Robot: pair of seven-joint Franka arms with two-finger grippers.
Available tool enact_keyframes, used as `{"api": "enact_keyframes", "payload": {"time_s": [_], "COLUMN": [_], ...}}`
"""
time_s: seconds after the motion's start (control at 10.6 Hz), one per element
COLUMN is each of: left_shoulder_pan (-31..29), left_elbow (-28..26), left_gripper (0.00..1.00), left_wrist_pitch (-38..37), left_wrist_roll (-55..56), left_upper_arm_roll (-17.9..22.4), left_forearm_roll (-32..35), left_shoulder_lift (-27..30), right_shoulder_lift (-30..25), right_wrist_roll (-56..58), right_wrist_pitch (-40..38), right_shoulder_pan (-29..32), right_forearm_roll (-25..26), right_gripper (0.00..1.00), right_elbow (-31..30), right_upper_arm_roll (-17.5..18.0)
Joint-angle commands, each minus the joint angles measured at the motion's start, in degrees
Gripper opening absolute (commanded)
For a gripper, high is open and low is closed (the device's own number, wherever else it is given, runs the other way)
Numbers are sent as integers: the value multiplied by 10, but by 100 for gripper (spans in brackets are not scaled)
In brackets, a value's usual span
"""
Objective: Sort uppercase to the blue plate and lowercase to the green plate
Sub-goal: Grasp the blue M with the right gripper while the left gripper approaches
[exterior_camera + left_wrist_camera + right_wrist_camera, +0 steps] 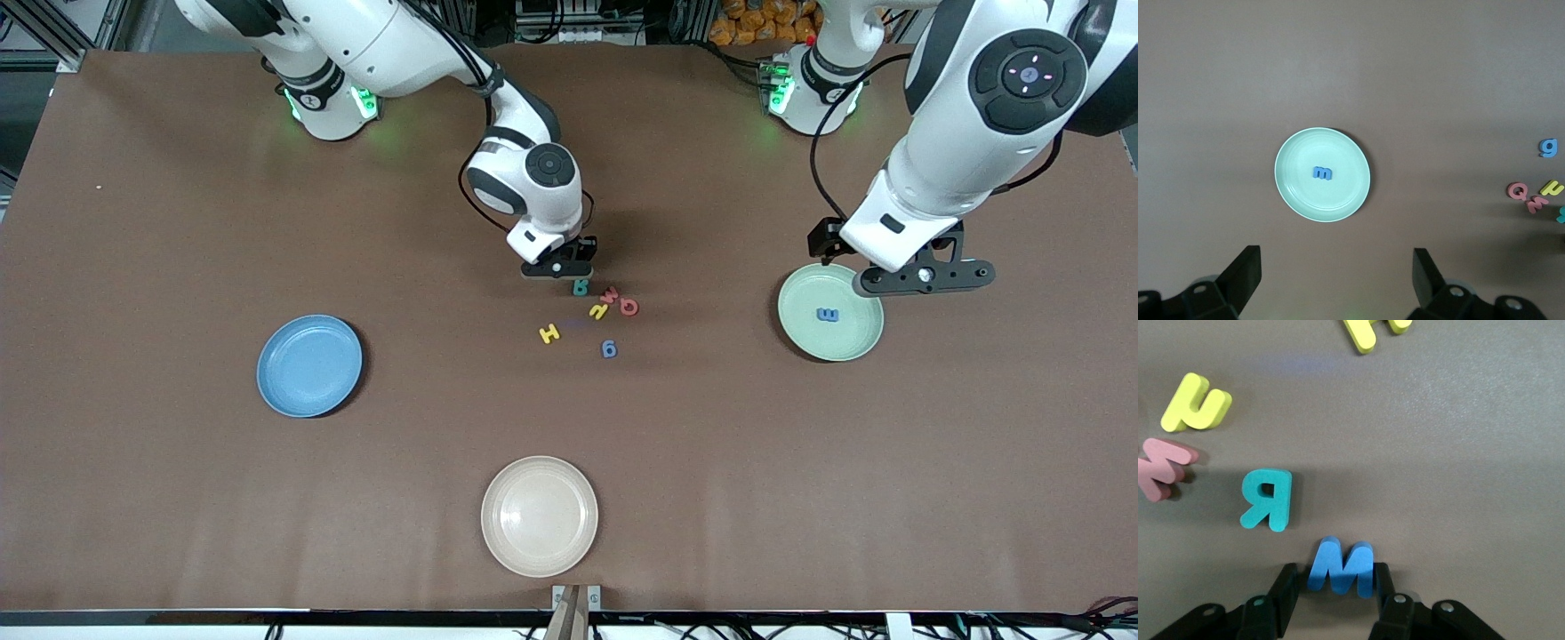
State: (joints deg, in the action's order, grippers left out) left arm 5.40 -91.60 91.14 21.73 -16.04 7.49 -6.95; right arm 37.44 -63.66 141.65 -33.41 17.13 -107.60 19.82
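Cream-white plate (540, 516) sits lowest in the front view, at the bottom centre and nearest the camera. Higher up, at mid-height toward the right arm's end of the table, lies the blue plate (309, 365). At about the same height toward the left arm's end lies the green plate (830, 311), with the blue m (827, 315) flat in it near its middle. The loose letters cluster at the centre of the frame: blue g (609, 348) lowest, yellow H (549, 333) beside it toward the right arm's end, then yellow h (598, 310), red Q (629, 307) and red m (610, 294) close together, and teal R (580, 286) uppermost. The right gripper (558, 267) is down at the table just above the teal R in the frame. Its wrist view shows the fingers (1288, 583) drawn in narrow against both sides of the blue M (1340, 568), which lies flat on the table beside the teal R. The left gripper (925, 277) waits over the green plate's upper rim, its claw spread wide and holding nothing.
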Motion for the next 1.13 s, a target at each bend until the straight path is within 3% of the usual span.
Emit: {"api": "enact_keyframes", "payload": {"time_s": [0.0,0.09,0.19,0.56,0.85,1.03], "left_shoulder_pan": [0,0,0,22,29,37], "left_elbow": [-11,-12,-16,-131,-139,-139], "left_gripper": [100,100,100,100,100,100], "left_wrist_pitch": [24,38,50,219,264,307], "left_wrist_roll": [-10,-7,-7,1,29,105], "left_upper_arm_roll": [4,4,3,-4,-9,-28], "left_forearm_roll": [-44,-46,-45,-42,-42,-39], "left_shoulder_lift": [6,0,-8,-22,-64,-91], "right_shoulder_lift": [3,2,-1,-38,-99,-143], "right_wrist_roll": [-17,-17,-16,-7,29,123], "right_wrist_pitch": [2,1,-1,-36,-84,-129], "right_shoulder_pan": [2,2,4,26,88,148], "right_forearm_roll": [17,17,17,17,9,-49], "right_gripper": [28,10,0,0,0,0], "right_elbow": [-3,-3,-2,0,-2,-2], "right_upper_arm_roll": [3,3,3,5,21,22]}}
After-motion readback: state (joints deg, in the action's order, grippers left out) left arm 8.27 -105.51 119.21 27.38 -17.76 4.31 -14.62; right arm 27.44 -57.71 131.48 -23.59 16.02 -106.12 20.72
